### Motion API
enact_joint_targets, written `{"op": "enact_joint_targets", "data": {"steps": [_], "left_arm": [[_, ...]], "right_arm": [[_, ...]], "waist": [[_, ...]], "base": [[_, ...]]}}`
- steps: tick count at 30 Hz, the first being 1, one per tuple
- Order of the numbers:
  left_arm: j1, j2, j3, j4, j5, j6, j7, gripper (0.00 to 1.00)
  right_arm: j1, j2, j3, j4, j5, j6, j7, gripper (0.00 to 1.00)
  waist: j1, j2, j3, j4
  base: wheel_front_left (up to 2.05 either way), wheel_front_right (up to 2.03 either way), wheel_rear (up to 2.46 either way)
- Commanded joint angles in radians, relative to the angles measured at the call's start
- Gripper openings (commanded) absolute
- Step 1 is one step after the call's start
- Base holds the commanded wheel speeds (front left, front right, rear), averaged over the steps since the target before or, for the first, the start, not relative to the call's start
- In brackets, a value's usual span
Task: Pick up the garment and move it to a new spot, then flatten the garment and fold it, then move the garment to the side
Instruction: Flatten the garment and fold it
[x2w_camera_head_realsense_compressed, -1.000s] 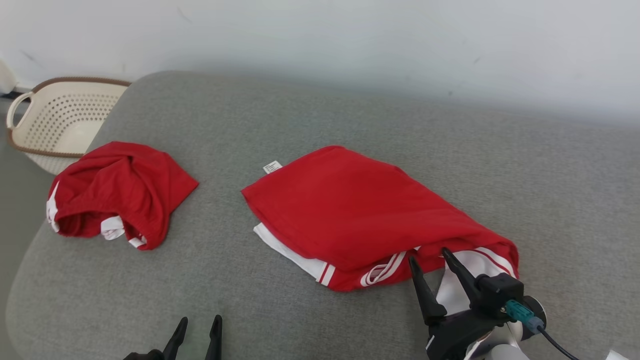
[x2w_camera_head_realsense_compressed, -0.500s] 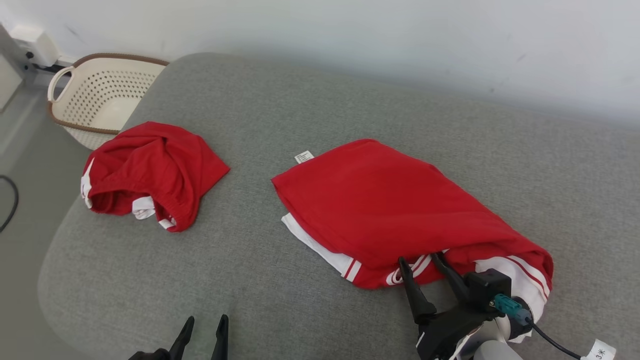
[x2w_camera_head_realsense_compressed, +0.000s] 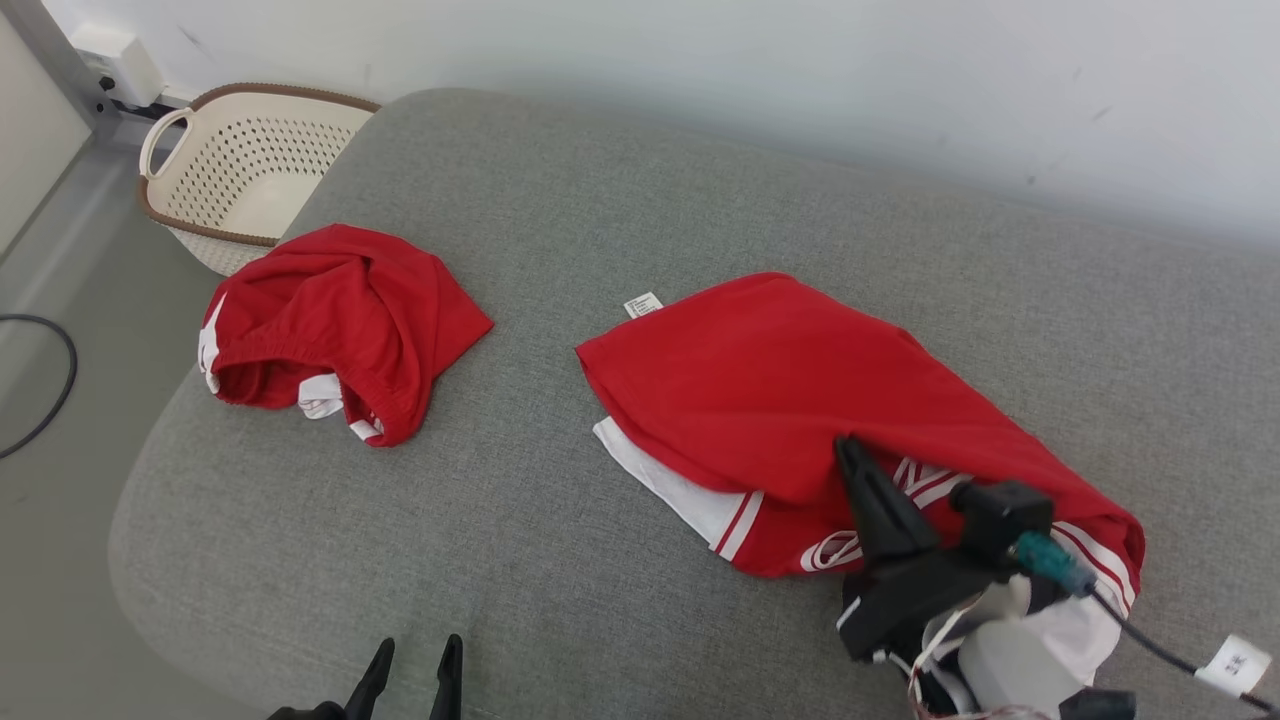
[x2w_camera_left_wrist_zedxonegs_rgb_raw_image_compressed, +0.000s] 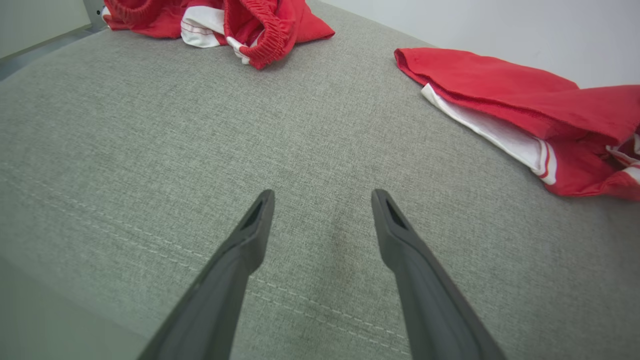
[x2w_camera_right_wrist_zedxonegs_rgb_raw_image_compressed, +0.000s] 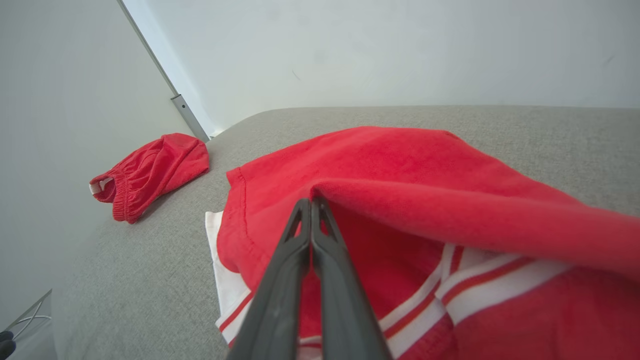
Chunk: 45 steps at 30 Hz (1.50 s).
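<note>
A red garment (x2w_camera_head_realsense_compressed: 780, 390) with white striped trim lies folded on the grey cushion (x2w_camera_head_realsense_compressed: 620, 190), right of centre. My right gripper (x2w_camera_head_realsense_compressed: 848, 448) is shut on the near edge of its top red layer, which is raised off the striped part beneath; the right wrist view shows the fingers (x2w_camera_right_wrist_zedxonegs_rgb_raw_image_compressed: 311, 202) pressed together at that red edge (x2w_camera_right_wrist_zedxonegs_rgb_raw_image_compressed: 400, 160). My left gripper (x2w_camera_head_realsense_compressed: 415, 650) is open and empty over bare cushion near the front edge. In the left wrist view its fingers (x2w_camera_left_wrist_zedxonegs_rgb_raw_image_compressed: 322, 197) stand apart, with the garment (x2w_camera_left_wrist_zedxonegs_rgb_raw_image_compressed: 500, 85) off to the upper right.
A second, crumpled red garment (x2w_camera_head_realsense_compressed: 340, 320) lies at the cushion's left end. Beyond it a cream perforated basket (x2w_camera_head_realsense_compressed: 250, 170) stands on the floor. A black cable (x2w_camera_head_realsense_compressed: 50, 400) curls on the floor at the left. The wall runs along the far side.
The head camera has turned, shifting the whole scene. My right gripper went from open at the garment's near hem to shut on the top red layer. The left gripper moved a little to the left.
</note>
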Motion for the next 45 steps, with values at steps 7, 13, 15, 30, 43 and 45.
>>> {"op": "enact_joint_targets", "data": {"steps": [7,13,15,30,43,45], "left_arm": [[-0.018,0.001,-0.045,-0.007,-0.028,0.011,-0.001,1.00],[-0.038,0.001,-0.099,-0.008,-0.060,0.020,-0.001,1.00],[-0.042,0.001,-0.115,-0.011,-0.065,0.021,-0.001,1.00],[-0.047,0.000,-0.157,-0.018,-0.097,0.048,-0.001,1.00],[-0.042,0.001,-0.108,-0.007,-0.052,0.033,-0.001,1.00],[-0.034,0.001,-0.100,-0.005,-0.045,0.031,-0.001,1.00]], "right_arm": [[-0.214,-0.093,0.011,-0.013,0.000,0.000,0.000,0.00],[-0.359,-0.160,-0.036,0.108,-0.024,0.000,0.000,0.00],[-0.409,-0.186,-0.064,0.186,-0.036,0.000,0.000,0.00],[-0.556,-0.243,-0.354,0.539,-0.207,0.000,0.000,1.00],[-0.261,-0.164,-0.248,0.212,-0.141,0.000,0.000,1.00],[-0.210,-0.161,-0.243,0.167,-0.126,0.000,0.000,1.00]], "waist": [[0.0000,-0.0001,0.035,0.029],[0.0000,-0.0001,0.059,0.082],[0.0000,-0.0001,0.069,0.106],[0.0000,-0.0001,0.117,0.164],[0.0000,-0.0001,0.035,0.005],[0.0000,-0.0001,0.021,-0.018]], "base": [[0.00,0.00,0.00],[0.00,0.00,0.00],[0.00,0.00,0.00],[0.00,0.00,0.00],[0.00,0.00,0.00],[0.00,0.00,0.00]]}}
